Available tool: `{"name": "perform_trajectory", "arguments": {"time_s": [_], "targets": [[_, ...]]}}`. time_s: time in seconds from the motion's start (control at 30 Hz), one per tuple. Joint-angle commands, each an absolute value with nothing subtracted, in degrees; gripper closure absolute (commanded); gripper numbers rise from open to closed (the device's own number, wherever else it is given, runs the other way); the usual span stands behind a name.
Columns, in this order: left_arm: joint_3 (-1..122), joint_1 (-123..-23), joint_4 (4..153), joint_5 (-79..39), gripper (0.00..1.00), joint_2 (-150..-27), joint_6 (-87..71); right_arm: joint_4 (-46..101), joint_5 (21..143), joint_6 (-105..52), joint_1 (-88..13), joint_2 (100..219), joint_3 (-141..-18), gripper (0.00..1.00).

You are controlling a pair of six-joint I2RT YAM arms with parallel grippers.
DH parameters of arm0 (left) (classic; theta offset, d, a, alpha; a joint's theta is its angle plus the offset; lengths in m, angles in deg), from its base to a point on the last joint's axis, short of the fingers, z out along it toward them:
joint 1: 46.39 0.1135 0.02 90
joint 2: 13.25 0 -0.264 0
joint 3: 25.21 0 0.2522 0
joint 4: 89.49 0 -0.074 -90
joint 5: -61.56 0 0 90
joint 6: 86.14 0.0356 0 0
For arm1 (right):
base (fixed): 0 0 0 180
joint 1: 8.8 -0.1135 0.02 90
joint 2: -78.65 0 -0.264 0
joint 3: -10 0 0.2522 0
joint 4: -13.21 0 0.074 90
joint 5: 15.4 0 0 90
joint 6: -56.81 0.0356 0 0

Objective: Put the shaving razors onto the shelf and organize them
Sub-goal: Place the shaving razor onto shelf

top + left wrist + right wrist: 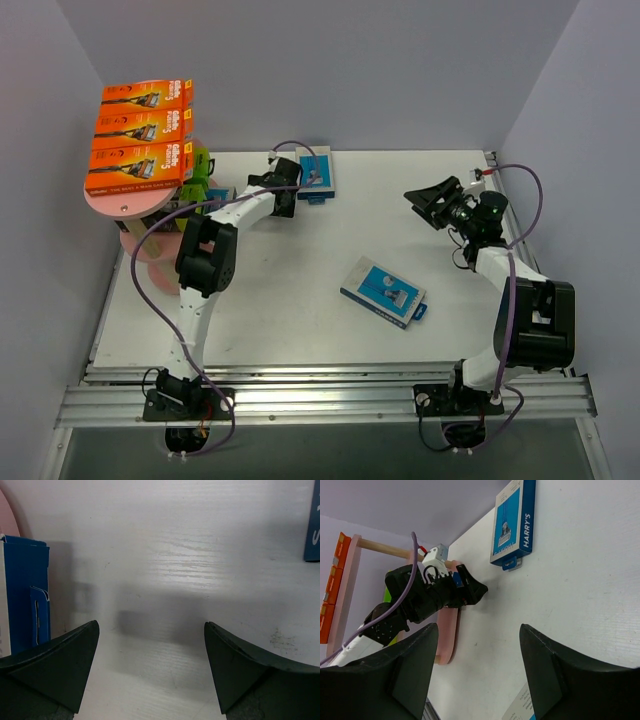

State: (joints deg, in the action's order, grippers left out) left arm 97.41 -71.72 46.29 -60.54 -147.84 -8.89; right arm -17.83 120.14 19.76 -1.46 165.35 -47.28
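The left gripper point(150, 625) has its fingers spread wide over bare table point(200, 545), with nothing between them. Just outside its left finger stands a blue pack point(25, 590), its near edge close to that fingertip. Whether they touch I cannot tell. Behind this pack shows a sliver of the pink shelf point(7, 515).

Ahead of the right finger and off to its outer side, well apart, is the edge of a second blue pack point(312, 525), lying flat near the table's far edge.

The right gripper point(479, 627) hangs with its fingers partly apart and empty. Open table runs out in front of them as far as the left gripper and the shelf's foot.

A third blue pack point(383, 292) lies flat and askew mid-table, nearer the arm bases than the right fingers and to their left — free on all sides.

Three orange packs point(140, 140) fill the shelf's top board edge to edge. Lime-and-black packs point(197, 170) sit on a lower board.
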Motion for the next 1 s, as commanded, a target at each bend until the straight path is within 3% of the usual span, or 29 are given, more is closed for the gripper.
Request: {"name": "perform_trajectory", "arguments": {"time_s": [0.0,0.3,0.33,0.97], "targets": [[99.73,-70.74,39.58,-60.26,0.03,-151.41,-8.71,-21.55,121.97,19.90,-0.71,164.17,-46.65,0.39],[100.97,-70.48,36.59,-59.12,0.00,-151.51,-8.88,-21.55,122.24,19.99,-0.53,163.55,-46.38,0.39],[100.61,-70.48,36.50,-58.94,0.05,-151.16,-8.97,-21.55,122.23,20.07,-0.53,163.64,-46.38,0.39],[103.77,-69.07,34.74,-58.42,0.04,-151.68,-7.83,-21.64,122.41,19.90,-0.36,163.29,-46.12,0.39]]}}
